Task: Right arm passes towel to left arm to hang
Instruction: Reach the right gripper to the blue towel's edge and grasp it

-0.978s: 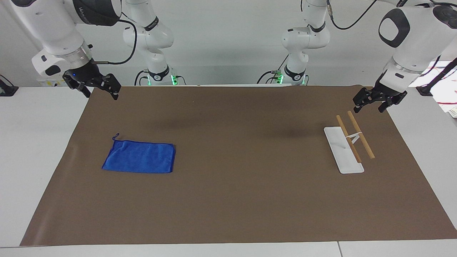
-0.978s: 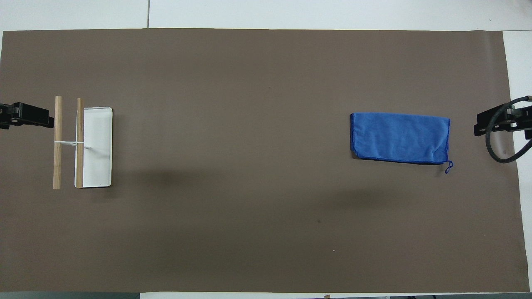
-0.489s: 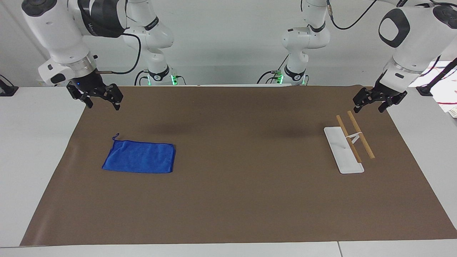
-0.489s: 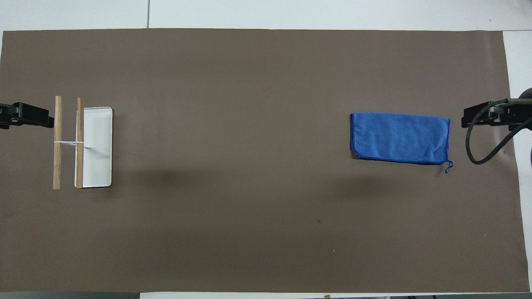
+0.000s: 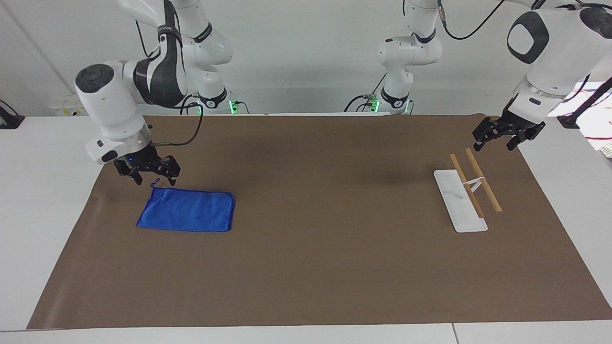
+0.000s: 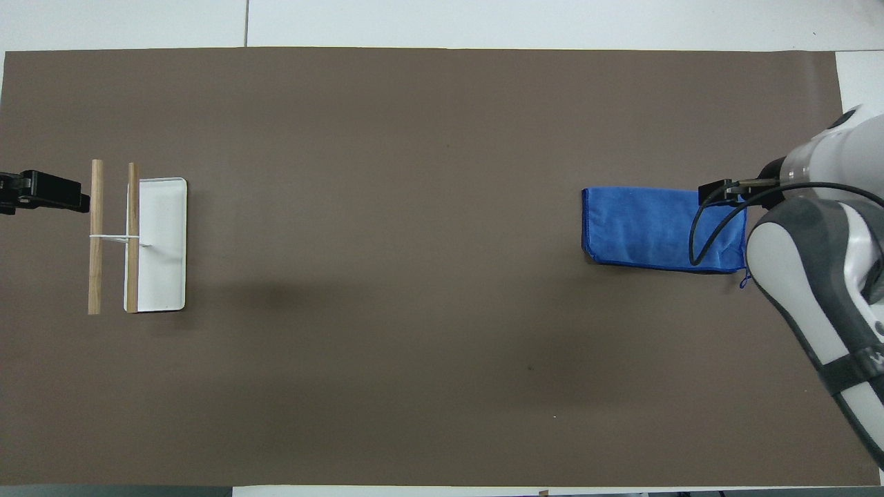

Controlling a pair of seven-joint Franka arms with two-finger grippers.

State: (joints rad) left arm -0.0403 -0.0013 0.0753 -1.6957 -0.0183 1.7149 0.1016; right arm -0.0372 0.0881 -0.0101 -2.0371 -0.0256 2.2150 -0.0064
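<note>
The blue towel (image 5: 189, 210) (image 6: 642, 228) lies flat on the brown mat toward the right arm's end of the table. Its thin loop (image 5: 155, 182) sticks out at the corner nearest the robots. My right gripper (image 5: 156, 182) hangs open well above the towel's loop end, holding nothing. In the overhead view the right arm (image 6: 815, 262) covers part of that end. My left gripper (image 5: 495, 143) (image 6: 43, 192) waits open and empty above the mat's edge beside the rack.
A towel rack stands toward the left arm's end: a white base (image 5: 460, 208) (image 6: 162, 241) carrying two wooden bars (image 5: 484, 187) (image 6: 96, 235). The brown mat (image 5: 306, 267) covers most of the white table.
The right arm has swung down and out from the mat's corner to well above the towel's loop end. The left arm, towel and rack have not moved.
</note>
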